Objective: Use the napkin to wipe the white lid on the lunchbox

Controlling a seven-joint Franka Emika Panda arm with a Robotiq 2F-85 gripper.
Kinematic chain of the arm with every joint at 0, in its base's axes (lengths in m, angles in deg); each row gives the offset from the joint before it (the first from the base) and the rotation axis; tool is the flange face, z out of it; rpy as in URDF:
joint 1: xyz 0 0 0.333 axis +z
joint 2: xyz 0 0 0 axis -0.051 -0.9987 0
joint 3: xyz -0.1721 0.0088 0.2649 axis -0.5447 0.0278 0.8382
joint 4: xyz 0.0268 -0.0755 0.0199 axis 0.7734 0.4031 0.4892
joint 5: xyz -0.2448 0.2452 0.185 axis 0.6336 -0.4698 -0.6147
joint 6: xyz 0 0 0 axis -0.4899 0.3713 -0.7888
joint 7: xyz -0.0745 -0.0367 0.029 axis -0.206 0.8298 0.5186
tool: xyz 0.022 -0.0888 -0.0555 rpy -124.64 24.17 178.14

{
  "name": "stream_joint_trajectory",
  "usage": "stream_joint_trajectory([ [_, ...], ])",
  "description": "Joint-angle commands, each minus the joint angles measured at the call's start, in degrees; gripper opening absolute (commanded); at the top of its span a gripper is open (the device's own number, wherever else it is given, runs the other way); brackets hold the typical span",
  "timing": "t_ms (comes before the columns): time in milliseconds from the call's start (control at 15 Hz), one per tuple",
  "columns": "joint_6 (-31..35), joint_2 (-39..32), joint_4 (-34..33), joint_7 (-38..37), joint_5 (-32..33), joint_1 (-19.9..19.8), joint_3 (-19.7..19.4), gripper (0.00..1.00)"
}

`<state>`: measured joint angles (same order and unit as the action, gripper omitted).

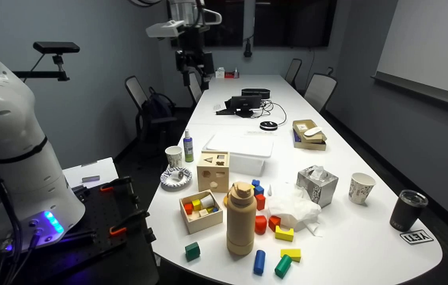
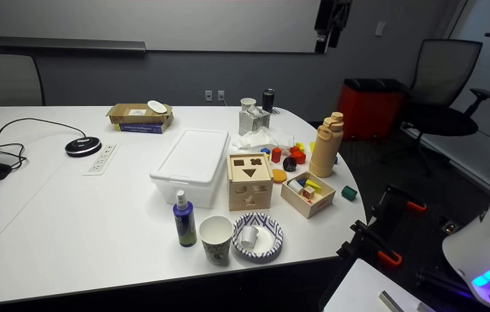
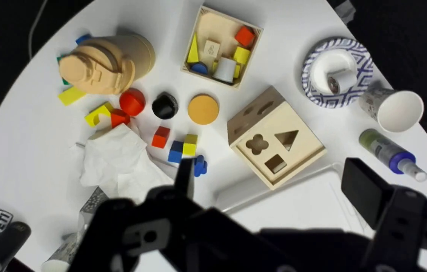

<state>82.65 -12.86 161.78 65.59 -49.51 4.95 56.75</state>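
Two paper cups (image 1: 174, 156) (image 1: 361, 189), one bowl (image 2: 267, 238), one lunchbox (image 2: 193, 160)

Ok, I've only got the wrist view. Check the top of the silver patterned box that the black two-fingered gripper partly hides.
Observer: In both exterior views, a thin white tissue pokes up from the silver patterned box.
Operator: Now report my height.
Observer: In both exterior views, the black two-fingered gripper hangs high over the white table, higher than the tall tan bottle.
Operator: Name something wholly outside my picture.
Observer: In both exterior views, a white oval object lies on top of a flat brown cardboard box.
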Motion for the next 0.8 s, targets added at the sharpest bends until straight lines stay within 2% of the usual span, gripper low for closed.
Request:
stream_joint_trajectory([
  [0,0.66,-13.96,-13.01,7.11,-8.41,-0.96,-3.62,1.00],
  [133,1.47,-20.81,-19.15,10.75,-13.38,-2.50,-4.67,1.00],
  [333,2.63,-31.14,-28.36,13.80,-19.04,-6.68,-4.13,1.00],
  [533,4.03,-41.62,-37.65,13.66,-22.69,-11.61,-2.33,1.00],
  [733,4.69,-52.36,-47.61,11.49,-23.00,-16.18,-0.03,1.00],
])
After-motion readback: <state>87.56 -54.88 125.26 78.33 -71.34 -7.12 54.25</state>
